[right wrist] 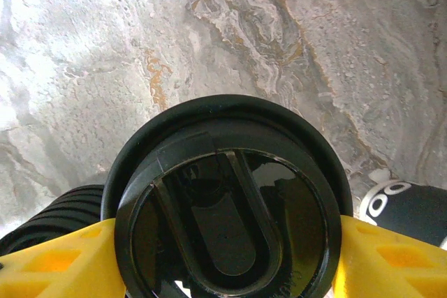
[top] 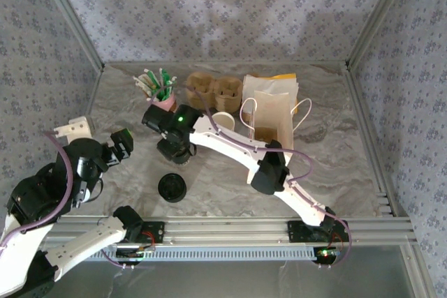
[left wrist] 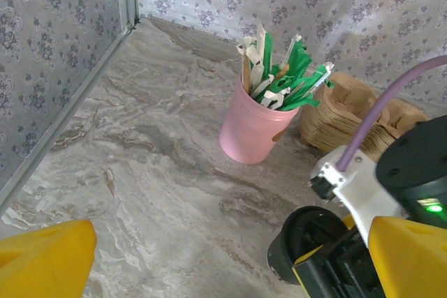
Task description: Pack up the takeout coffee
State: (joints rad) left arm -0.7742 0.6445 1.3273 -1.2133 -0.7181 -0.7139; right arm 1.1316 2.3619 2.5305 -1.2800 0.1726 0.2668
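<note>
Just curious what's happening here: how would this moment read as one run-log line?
right gripper: shut on takeout coffee | left gripper: open, empty | paper bag: upright at back, coffee not in it

A gray stone-look table (top: pixel 335 165) is seen. At the back, a pink cup (top: pixel 165 102) full of green and white packets is set beside stacked brown trays (top: pixel 213 92). A white paper bag (top: pixel 272 120) is stood to their right, and a white cup (top: pixel 223 120) just in front of them. A black lidded cup is stood near the front. Whether the takeout coffee (right wrist: pixel 223 200) is touching the table cannot be told.
</note>
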